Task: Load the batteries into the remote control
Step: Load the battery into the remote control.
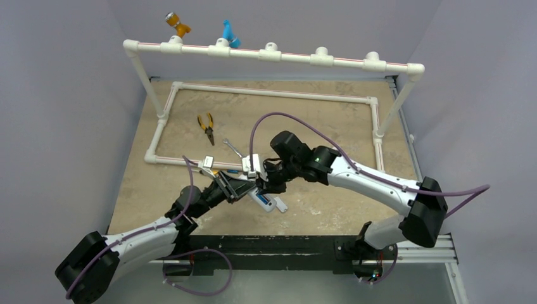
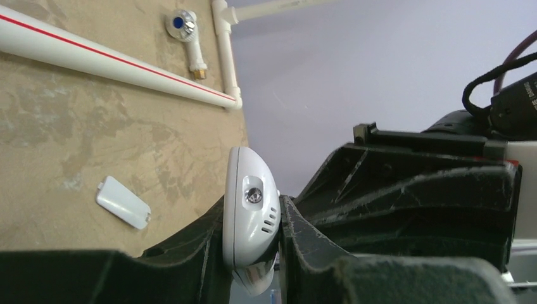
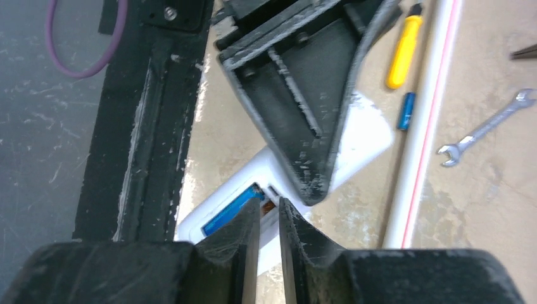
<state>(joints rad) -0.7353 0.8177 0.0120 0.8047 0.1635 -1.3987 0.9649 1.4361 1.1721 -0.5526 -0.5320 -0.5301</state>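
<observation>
The white remote control (image 3: 367, 136) is held above the table with its back up and its battery bay open. One blue battery (image 3: 231, 211) sits in the bay. My left gripper (image 1: 235, 185) is shut on the remote's rounded end (image 2: 250, 215). My right gripper (image 3: 269, 218) hangs just over the bay beside that battery's end. Its jaws are nearly shut, a narrow gap apart, with nothing between them. The second blue battery (image 3: 406, 111) lies on the table against the white pipe. In the top view both grippers meet over the remote (image 1: 265, 201).
The remote's loose white battery cover (image 2: 123, 202) lies on the table below it. A yellow-handled screwdriver (image 3: 403, 50), a wrench (image 3: 484, 126) and pliers (image 1: 206, 126) lie near the PVC pipe frame (image 1: 272, 94). A white pipe fitting (image 2: 183, 31) lies farther off.
</observation>
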